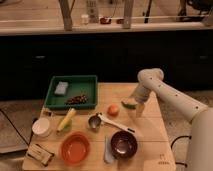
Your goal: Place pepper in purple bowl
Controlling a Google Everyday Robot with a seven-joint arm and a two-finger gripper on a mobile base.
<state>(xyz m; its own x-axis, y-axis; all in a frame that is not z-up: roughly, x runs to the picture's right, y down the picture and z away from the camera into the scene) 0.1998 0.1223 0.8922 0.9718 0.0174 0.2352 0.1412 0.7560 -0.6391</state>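
The pepper (129,104) sits right at the gripper (136,106), a small green sliver against the pale fingers at the arm's tip, and it appears to be lying on the wooden table (150,131) just under them rather than clamped between them. It reads as a slender, slightly curved green pod, its lighter green end pointing left toward the round orange fruit (113,109), which lies just beside it on the tabletop. The gripper hangs over the right-hand part of the table, behind and a little to the right of the purple bowl (123,144), and clearly apart from it. The bowl stands near the front edge, dark maroon with a glossy inside. The white arm (172,97) comes in from the right edge of the view, rises to a rounded elbow joint above the table's far right side, then bends down so that the wrist and fingers point downward at the tabletop. A long-handled metal scoop (95,121) lies between the fruit and the bowl, its cup to the left. Left of the purple bowl stands an orange-red bowl (75,148), and a yellow-green corn cob (66,119) lies behind it. A green tray (73,91) occupies the far left of the table.
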